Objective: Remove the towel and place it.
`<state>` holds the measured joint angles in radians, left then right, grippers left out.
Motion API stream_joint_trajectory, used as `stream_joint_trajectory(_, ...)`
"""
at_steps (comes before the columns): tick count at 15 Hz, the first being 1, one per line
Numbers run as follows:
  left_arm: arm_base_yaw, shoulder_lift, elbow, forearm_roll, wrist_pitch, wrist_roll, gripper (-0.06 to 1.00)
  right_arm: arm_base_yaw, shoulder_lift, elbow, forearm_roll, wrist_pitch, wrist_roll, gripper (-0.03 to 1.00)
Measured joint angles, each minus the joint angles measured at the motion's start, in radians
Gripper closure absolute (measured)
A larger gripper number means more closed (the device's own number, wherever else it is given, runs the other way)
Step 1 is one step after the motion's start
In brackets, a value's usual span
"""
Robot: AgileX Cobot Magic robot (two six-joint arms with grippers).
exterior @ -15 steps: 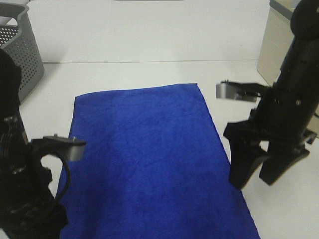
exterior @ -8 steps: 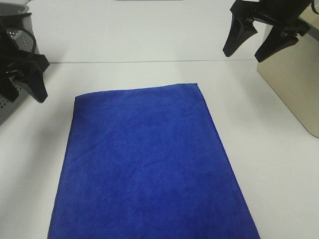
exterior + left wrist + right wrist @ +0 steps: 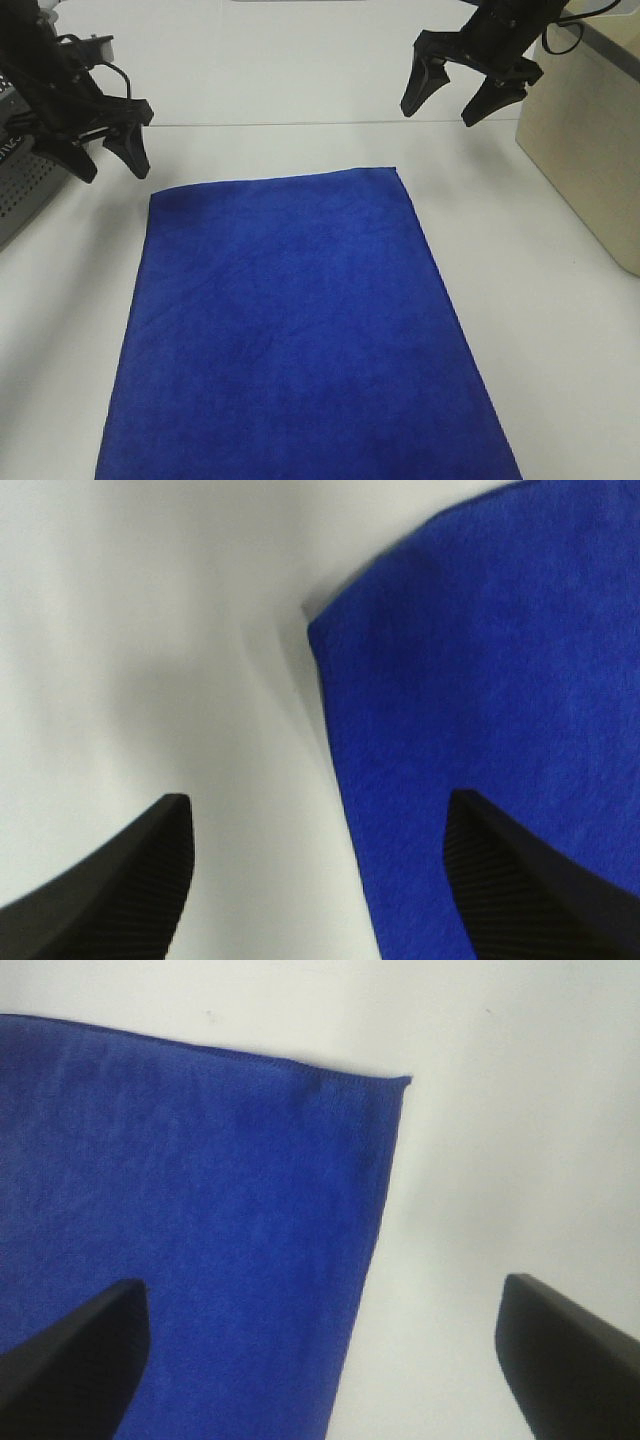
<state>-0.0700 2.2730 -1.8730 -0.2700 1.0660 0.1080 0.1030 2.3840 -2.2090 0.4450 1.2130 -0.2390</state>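
**A:** Where's the cloth?

**B:** The large, rectangular, deep royal-blue plush microfibre towel [image 3: 300,330] lies flat and spread out on the white surface [image 3: 300,145]. It sits about midway between the left and right edges. Its near end is cut off from view.

**A:** And the arms?

**B:** The left end effector [image 3: 112,166] hangs by the towel's far-left corner with its jaws apart and nothing between them. From the left wrist, the left end effector [image 3: 315,810] straddles that corner of the towel [image 3: 480,680]. One of its black ribbed fingers [image 3: 520,880] is over blue and the other is over bare surface.

**A:** And the right one?

**B:** The right end effector [image 3: 440,112] is spread wide and empty, beyond the far-right corner and clear of the cloth. In its wrist view, the right end effector [image 3: 320,1300] frames that corner of the towel [image 3: 180,1210] the same way.

**A:** Anything else on there?

**B:** A grey perforated plastic basket [image 3: 20,195] sits at the surface's left edge, behind the left arm. A pale beige rectangular box [image 3: 590,140] stands towards the right edge. Neither touches the towel.
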Motion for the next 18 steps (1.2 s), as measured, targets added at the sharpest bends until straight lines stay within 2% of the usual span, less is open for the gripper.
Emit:
stream_joint_trajectory(3,0.0,0.124,-0.132,-0.064,-0.001,-0.001,0.28,0.0,0.109,-0.106,0.047,0.0,-0.013,0.07)
stream_joint_trajectory(6,0.0,0.185,-0.194,-0.085,-0.004,-0.003,0.28,0.0,0.173,-0.119,0.115,0.0,-0.035,0.07)
stream_joint_trajectory(18,0.0,0.235,-0.196,-0.09,-0.049,0.011,0.28,-0.001,0.291,-0.139,0.172,-0.031,-0.068,0.15)
